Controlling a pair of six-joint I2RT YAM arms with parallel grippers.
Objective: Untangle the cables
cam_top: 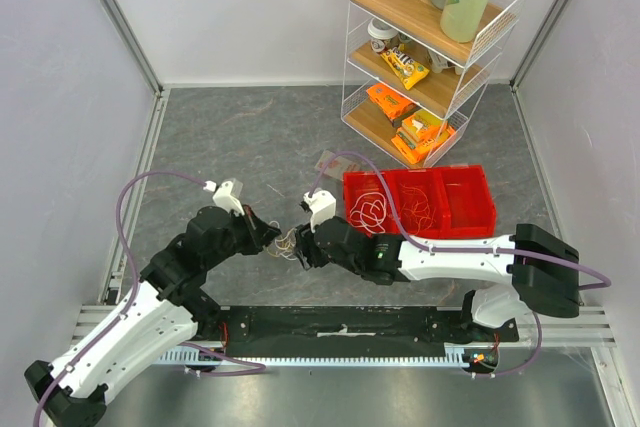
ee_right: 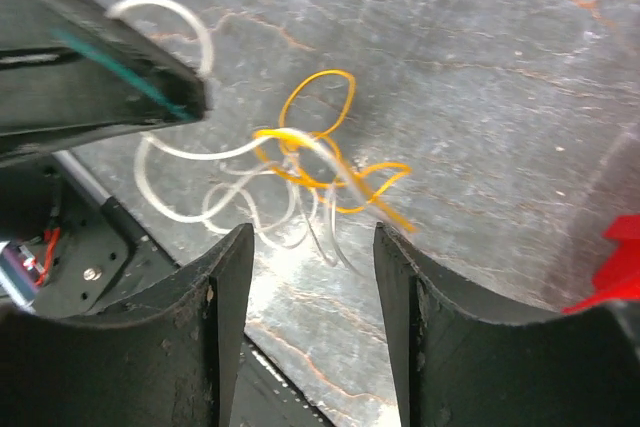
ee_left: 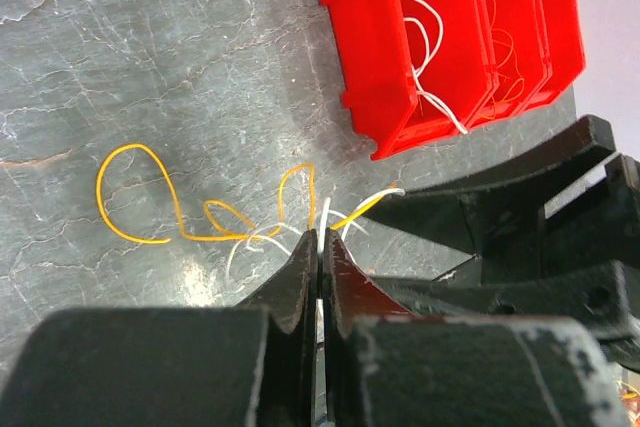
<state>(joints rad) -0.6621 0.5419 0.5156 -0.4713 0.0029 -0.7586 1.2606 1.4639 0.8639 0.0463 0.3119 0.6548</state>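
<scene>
**Left claw pinched on the tangle, right claw spread**

The cables (cam_top: 288, 243) hang in the air between your two arms, left of the red bin (cam_top: 470, 219). They are thin, limp loops of orange and white, knotted together. Your left claw (ee_left: 320, 239) is clenched on a white strand at the knot's edge. Your right claw (ee_right: 312, 247) stands wide apart at the tangle, gripping nothing. The table is grey, marbled and faintly glossy; the bin is smooth plastic.
</scene>
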